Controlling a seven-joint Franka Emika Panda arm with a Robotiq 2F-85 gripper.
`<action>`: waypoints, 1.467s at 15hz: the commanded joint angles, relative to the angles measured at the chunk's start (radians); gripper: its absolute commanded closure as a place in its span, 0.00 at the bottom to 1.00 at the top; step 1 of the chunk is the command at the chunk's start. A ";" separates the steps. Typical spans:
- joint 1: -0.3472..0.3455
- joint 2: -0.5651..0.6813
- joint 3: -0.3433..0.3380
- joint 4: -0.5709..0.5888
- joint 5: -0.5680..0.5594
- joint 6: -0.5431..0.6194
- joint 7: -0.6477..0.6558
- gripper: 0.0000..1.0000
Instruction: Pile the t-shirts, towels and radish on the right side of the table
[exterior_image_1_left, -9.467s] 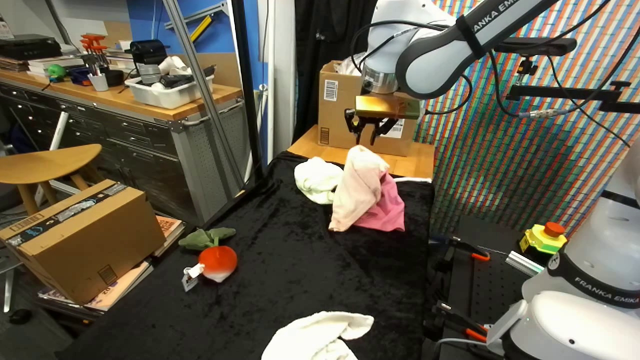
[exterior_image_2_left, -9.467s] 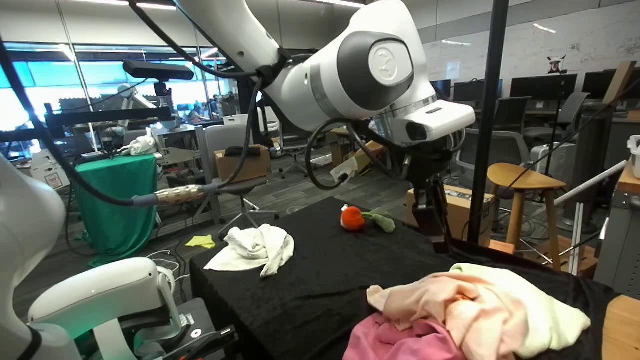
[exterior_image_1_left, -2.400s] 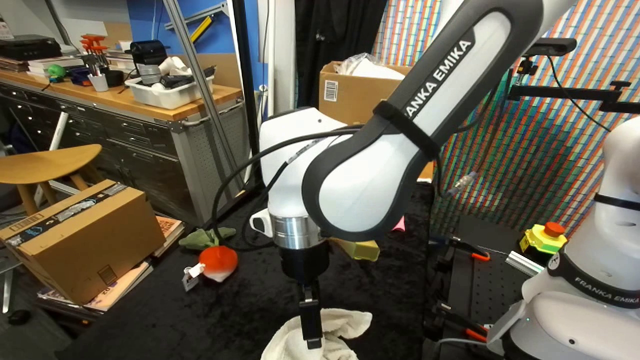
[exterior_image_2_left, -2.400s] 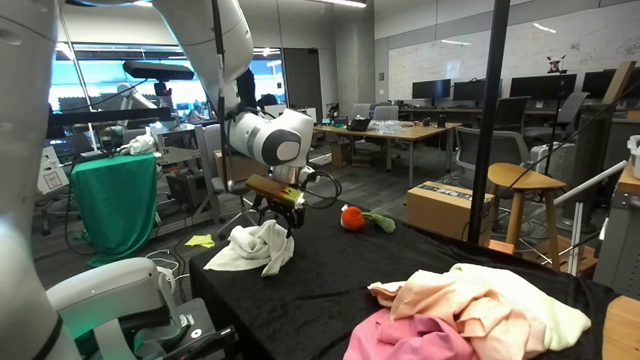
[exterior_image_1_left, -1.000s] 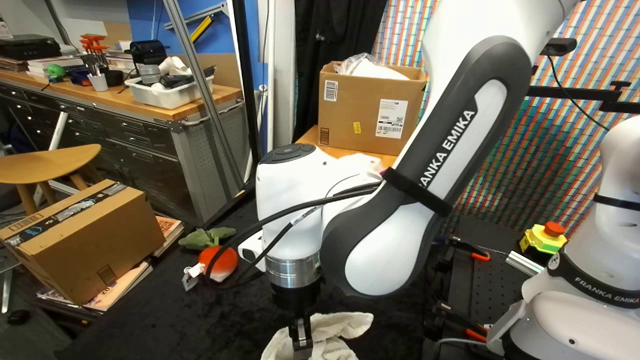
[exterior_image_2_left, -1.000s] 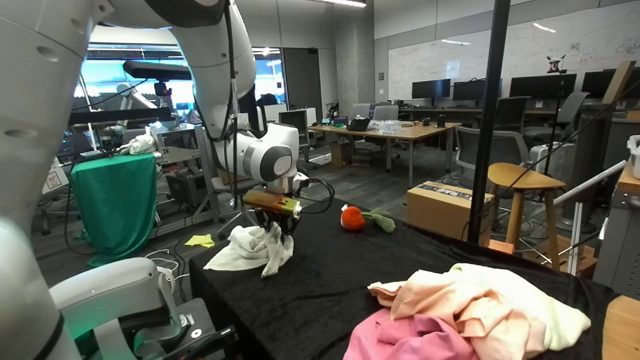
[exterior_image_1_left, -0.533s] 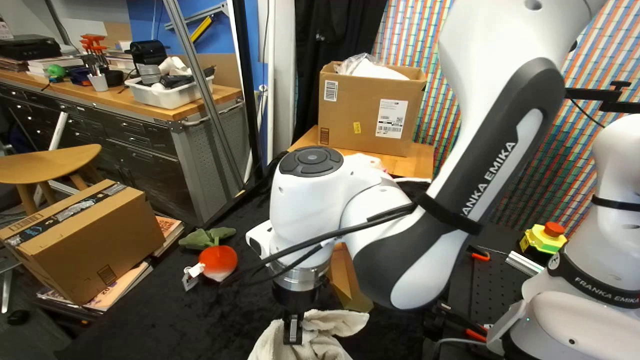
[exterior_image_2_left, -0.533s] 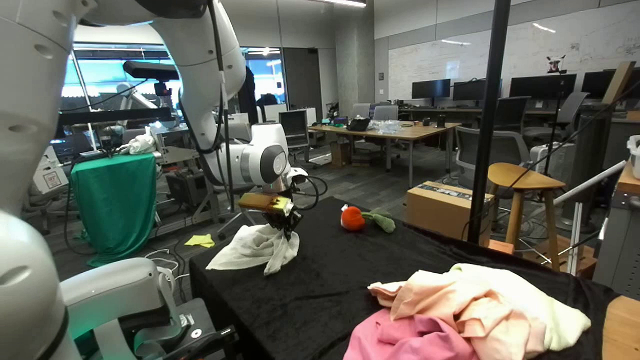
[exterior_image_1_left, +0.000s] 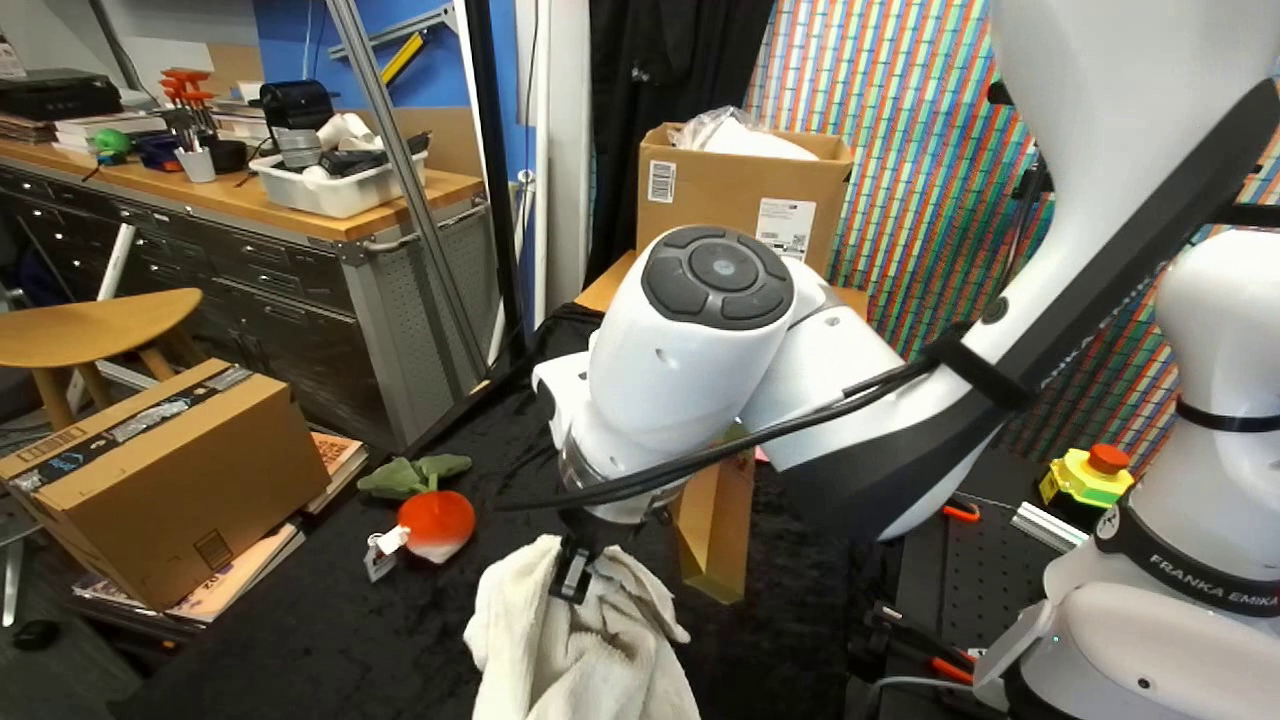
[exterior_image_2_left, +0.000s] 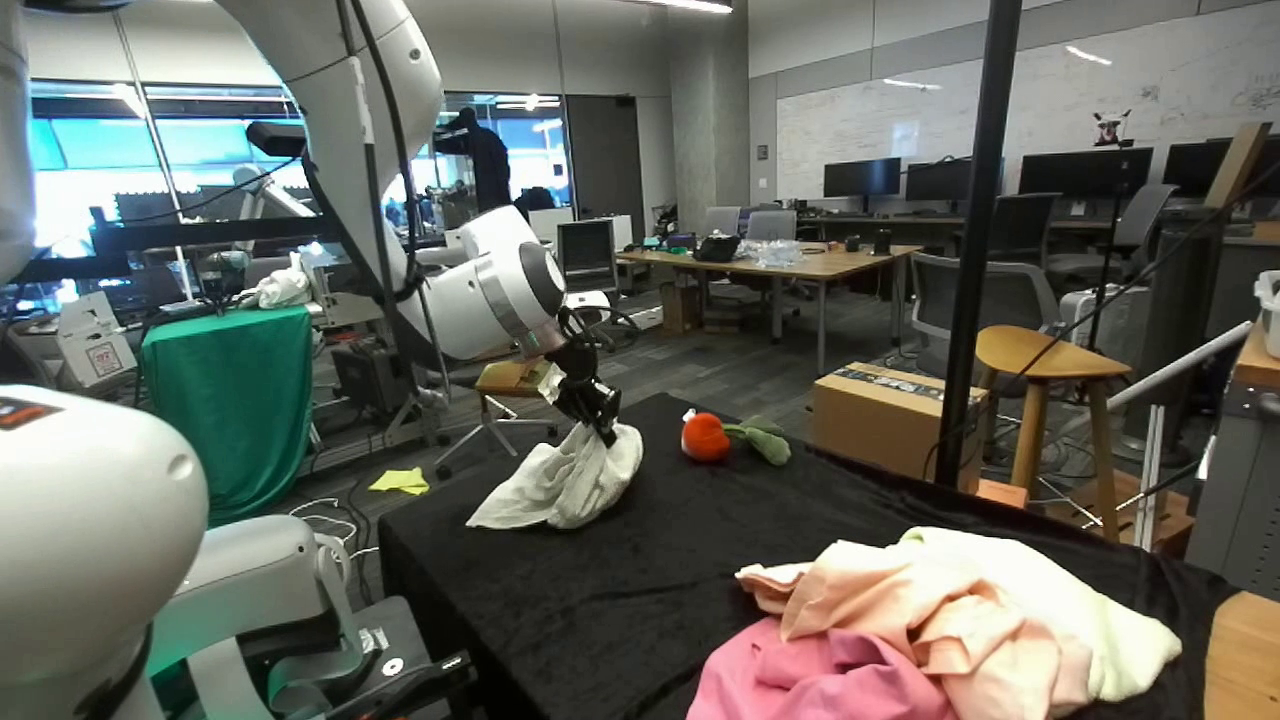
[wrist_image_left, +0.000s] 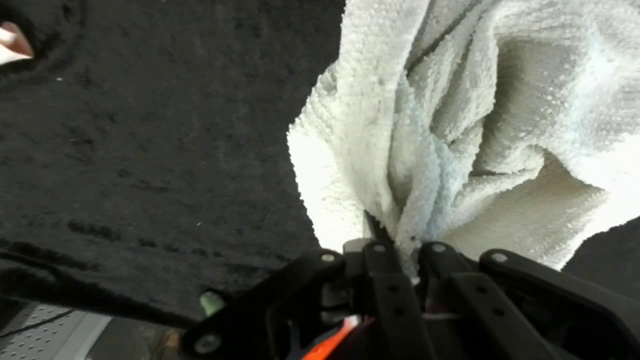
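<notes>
My gripper is shut on a white towel and holds part of it raised. In an exterior view the towel's lower part still lies on the black table. In the wrist view the towel bunches between the fingers. The red radish with green leaves lies on the table in both exterior views, apart from the gripper. A peach cloth, a pink cloth and a pale green cloth lie heaped together at one end; the arm mostly hides them in an exterior view.
A cardboard box stands on a wooden surface beyond the heap. A black pole rises beside the table. Another cardboard box is beside the table near the radish. A yellow and red stop button sits near the robot base.
My gripper has moved from above the cloth heap to the white towel, closed on it, and lifted part of it, drawing it toward the table's middle. The radish has not moved.
</notes>
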 joint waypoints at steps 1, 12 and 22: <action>0.114 -0.113 -0.160 -0.036 -0.202 -0.073 0.274 0.92; -0.524 -0.282 0.255 -0.014 -0.201 -0.372 0.433 0.93; -0.824 -0.268 0.272 0.101 0.272 -0.358 0.244 0.94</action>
